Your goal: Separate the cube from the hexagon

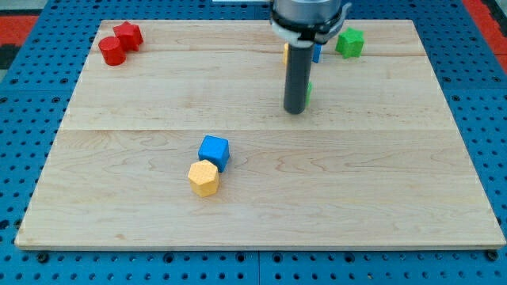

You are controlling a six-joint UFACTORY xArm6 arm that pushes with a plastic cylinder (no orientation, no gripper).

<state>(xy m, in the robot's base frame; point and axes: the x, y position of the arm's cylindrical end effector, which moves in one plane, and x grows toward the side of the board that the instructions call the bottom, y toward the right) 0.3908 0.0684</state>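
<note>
The blue cube (pixel 214 150) sits left of the board's middle, touching the yellow hexagon (pixel 203 178) just below and to its left, with open wood all round the pair. My tip (pixel 294 110) rests well apart toward the view's upper right; it is a plain rod with no pincer to part or close, and it hides most of a green block (pixel 308 92), a yellow block (pixel 286 53) and a blue block (pixel 316 53). On the pale wooden board (pixel 356 182), over a blue pegboard (pixel 483 119), I count a green star (pixel 349 42) at top right, plus a red star (pixel 127 35) touching a red cylinder (pixel 112 51) at top left.
</note>
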